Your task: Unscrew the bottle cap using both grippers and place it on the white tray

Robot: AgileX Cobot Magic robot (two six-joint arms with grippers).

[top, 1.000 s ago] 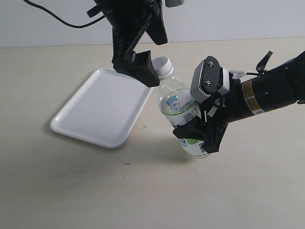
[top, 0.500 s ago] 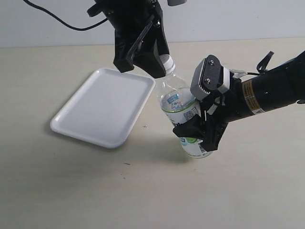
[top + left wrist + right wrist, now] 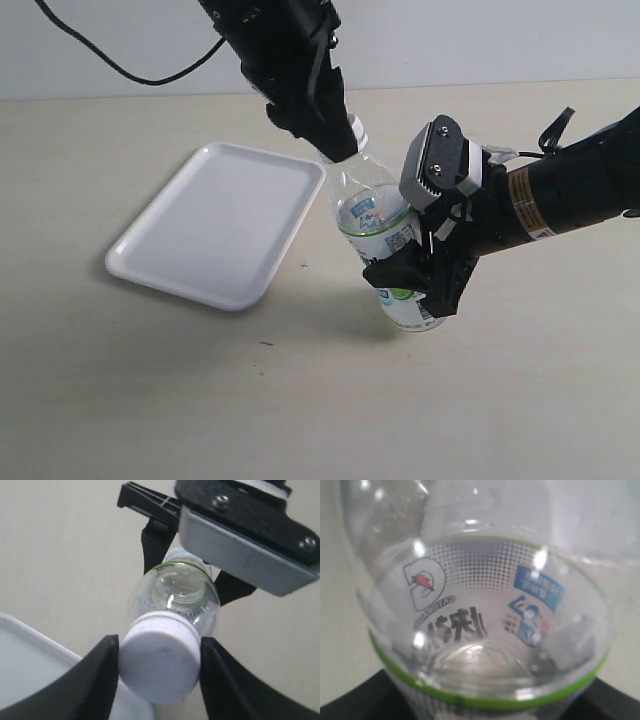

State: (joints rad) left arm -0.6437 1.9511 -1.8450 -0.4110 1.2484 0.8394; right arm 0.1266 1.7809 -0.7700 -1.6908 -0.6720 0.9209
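Beige table (image 3: 150, 400): bottle (image 3: 375, 225) beside white tray (image 3: 215, 225); left fingers (image 3: 100, 680) clamp bottle cap (image 3: 160, 662).

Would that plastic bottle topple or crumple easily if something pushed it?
The bottle looks empty, so it is probably light and easy to tip. Its clear walls would likely dent under a hard squeeze. Being round, it would probably roll if laid down.

- One bottle (image 3: 380, 215), clear plastic with a printed label.
- One white cap (image 3: 159, 661).
- One white tray (image 3: 215, 225).
- Two grippers: left gripper (image 3: 338, 140) and right gripper (image 3: 420, 225).
- One black cable (image 3: 130, 70).
- One table (image 3: 150, 400).
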